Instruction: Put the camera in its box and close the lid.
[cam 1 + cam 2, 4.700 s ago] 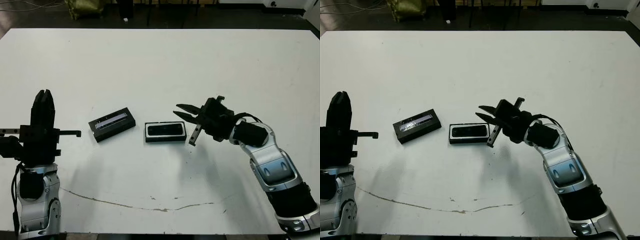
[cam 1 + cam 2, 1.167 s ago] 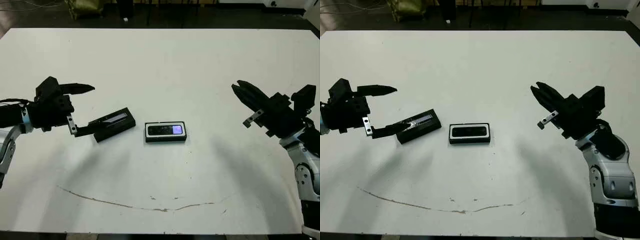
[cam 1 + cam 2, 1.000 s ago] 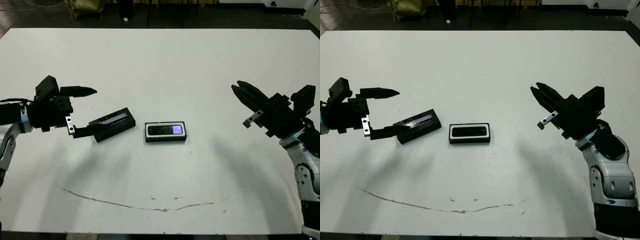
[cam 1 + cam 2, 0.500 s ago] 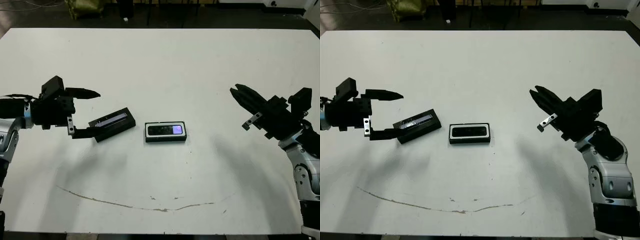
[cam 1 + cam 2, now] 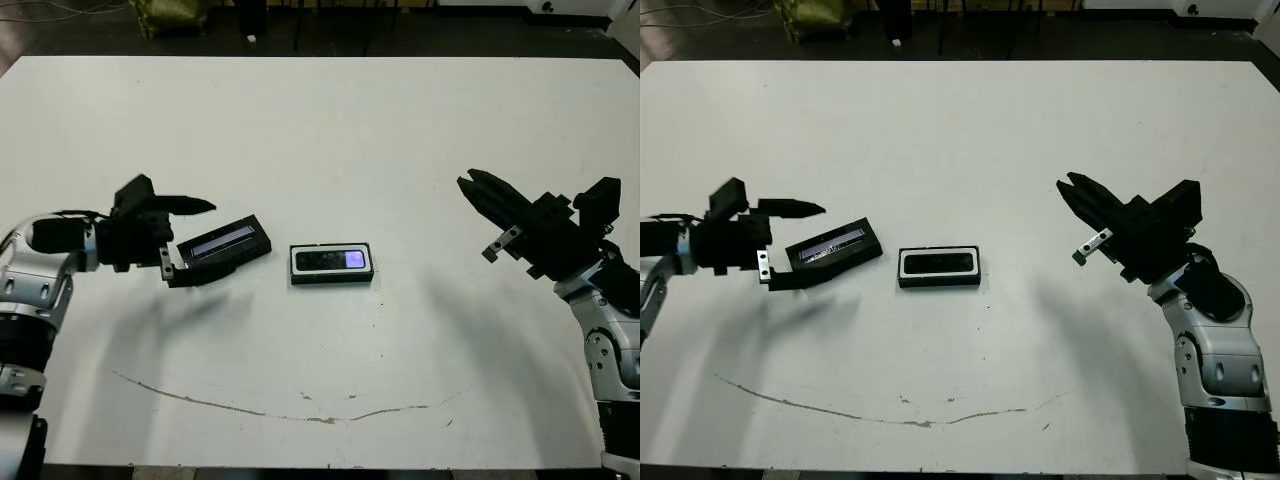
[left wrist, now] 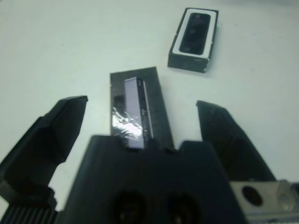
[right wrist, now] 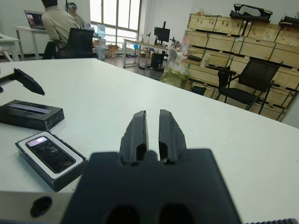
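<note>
The camera (image 5: 334, 260), a slim black bar with a glossy front, lies inside the white-lined black box (image 5: 296, 264) at the table's middle. Just left of it the lid (image 5: 226, 243), flat and black with a silvery stripe, rests on the table at a slant. My left gripper (image 5: 196, 240) is open, and its two fingers straddle the lid's left end; the left wrist view shows the lid (image 6: 138, 112) between them. Far to the right, my right gripper (image 5: 468, 184) hangs above the table, shut and holding nothing.
A thin brownish scratch (image 5: 300, 410) runs along the white table (image 5: 330, 130) near its front edge. Beyond the table, the right wrist view shows a person (image 7: 56, 28) seated at a desk, office chairs (image 7: 247, 81) and wooden crates (image 7: 224, 32).
My left gripper has moved right and lower, from beside the lid to around its left end. The right arm has moved right and higher, away from the box. Box, camera and lid lie as before.
</note>
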`<act>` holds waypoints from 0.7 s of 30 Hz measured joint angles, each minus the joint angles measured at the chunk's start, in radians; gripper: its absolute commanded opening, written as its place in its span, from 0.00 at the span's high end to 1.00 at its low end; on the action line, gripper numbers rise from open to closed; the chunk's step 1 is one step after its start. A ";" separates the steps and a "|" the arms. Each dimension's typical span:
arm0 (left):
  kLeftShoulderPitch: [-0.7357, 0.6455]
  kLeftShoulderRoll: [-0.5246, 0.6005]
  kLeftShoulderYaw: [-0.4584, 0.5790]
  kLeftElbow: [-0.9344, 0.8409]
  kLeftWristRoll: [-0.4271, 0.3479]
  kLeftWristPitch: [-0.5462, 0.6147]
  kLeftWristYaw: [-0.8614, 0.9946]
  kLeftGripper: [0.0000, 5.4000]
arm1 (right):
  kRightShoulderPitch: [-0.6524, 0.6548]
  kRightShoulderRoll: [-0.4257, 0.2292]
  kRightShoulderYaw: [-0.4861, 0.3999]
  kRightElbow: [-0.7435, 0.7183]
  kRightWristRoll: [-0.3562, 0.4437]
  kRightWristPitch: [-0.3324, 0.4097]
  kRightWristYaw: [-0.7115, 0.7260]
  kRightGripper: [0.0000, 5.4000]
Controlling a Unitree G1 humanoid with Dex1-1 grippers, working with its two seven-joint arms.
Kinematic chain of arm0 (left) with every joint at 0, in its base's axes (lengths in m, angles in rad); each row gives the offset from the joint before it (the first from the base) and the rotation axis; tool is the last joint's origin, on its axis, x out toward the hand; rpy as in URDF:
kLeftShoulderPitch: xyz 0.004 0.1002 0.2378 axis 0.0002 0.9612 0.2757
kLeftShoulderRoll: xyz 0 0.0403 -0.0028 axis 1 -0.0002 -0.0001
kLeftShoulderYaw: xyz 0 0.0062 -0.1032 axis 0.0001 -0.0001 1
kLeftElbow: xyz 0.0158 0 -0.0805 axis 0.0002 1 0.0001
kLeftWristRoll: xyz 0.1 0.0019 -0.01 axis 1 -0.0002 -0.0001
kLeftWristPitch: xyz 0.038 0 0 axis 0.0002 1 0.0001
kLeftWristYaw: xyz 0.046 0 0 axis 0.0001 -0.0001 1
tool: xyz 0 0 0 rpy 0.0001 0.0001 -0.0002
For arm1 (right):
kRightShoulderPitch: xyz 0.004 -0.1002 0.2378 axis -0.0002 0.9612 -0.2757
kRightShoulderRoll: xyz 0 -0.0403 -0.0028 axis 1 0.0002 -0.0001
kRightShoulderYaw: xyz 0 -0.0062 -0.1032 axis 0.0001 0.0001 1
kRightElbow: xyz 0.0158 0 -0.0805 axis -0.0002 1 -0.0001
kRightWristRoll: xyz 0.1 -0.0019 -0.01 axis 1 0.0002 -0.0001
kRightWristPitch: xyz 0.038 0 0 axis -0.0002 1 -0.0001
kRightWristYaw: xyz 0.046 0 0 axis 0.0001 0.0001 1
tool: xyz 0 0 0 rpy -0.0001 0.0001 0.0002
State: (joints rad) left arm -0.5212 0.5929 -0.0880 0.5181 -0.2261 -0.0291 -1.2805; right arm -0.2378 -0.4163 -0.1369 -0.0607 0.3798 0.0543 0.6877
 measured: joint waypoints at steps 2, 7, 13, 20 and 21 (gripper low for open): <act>0.001 0.000 0.001 0.011 -0.001 0.003 -0.007 0.00 | 0.000 0.000 0.000 0.000 0.000 0.000 -0.001 1.00; 0.018 0.000 0.005 0.012 0.007 -0.008 0.016 0.00 | 0.000 0.000 0.001 -0.001 -0.001 0.000 -0.005 1.00; 0.036 -0.005 0.014 0.013 0.017 -0.034 0.066 0.00 | 0.000 0.000 0.001 0.000 0.000 0.000 0.000 1.00; 0.045 -0.014 0.024 0.019 0.017 -0.034 0.115 0.00 | 0.002 0.000 0.001 0.000 -0.002 0.000 -0.001 1.00; 0.045 -0.016 0.024 0.019 0.017 -0.034 0.119 0.00 | 0.002 0.000 0.001 0.000 -0.002 0.000 -0.001 1.00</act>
State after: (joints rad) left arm -0.4764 0.5773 -0.0639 0.5367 -0.2090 -0.0627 -1.1612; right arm -0.2356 -0.4164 -0.1356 -0.0604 0.3782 0.0546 0.6866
